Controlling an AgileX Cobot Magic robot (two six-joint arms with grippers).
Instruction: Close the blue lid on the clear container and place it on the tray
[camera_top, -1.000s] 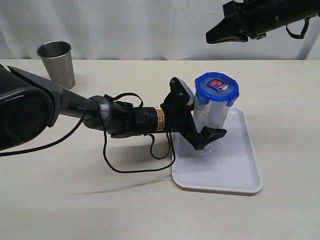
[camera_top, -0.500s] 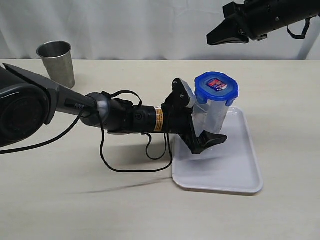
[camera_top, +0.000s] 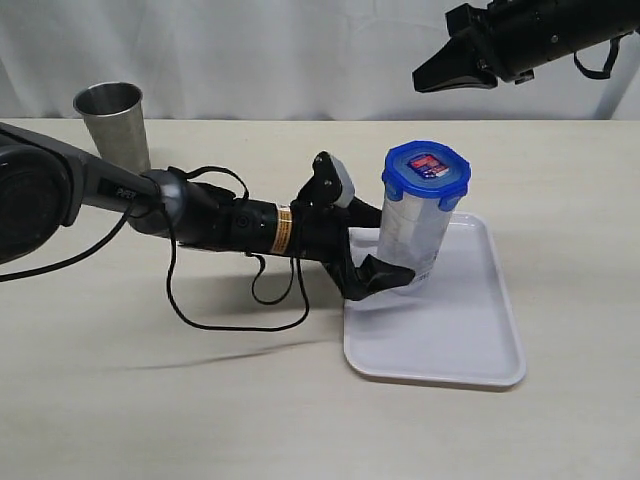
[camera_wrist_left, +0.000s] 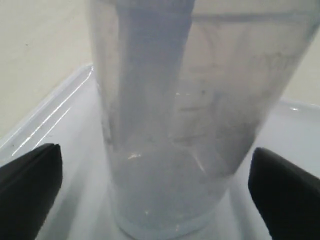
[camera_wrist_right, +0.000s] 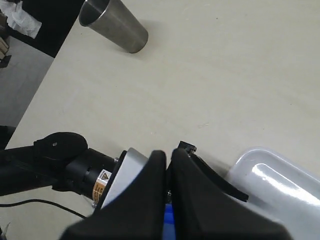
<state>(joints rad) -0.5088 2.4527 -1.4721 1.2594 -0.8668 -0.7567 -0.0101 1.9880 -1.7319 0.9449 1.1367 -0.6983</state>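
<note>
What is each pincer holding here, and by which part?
Nothing is held. The left pincer is open, its fingers clear of the clear container standing on the tray; the right pincer is shut and empty.

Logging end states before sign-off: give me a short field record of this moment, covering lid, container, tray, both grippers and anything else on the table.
lid: blue lid seated on the clear container
container: upright, standing on the tray
left gripper: open, fingers either side of the container's base, gaps showing in the wrist view
right gripper: shut, empty, high above the table
other: steel cup upright, far left on the table
task state: looks complete
</note>
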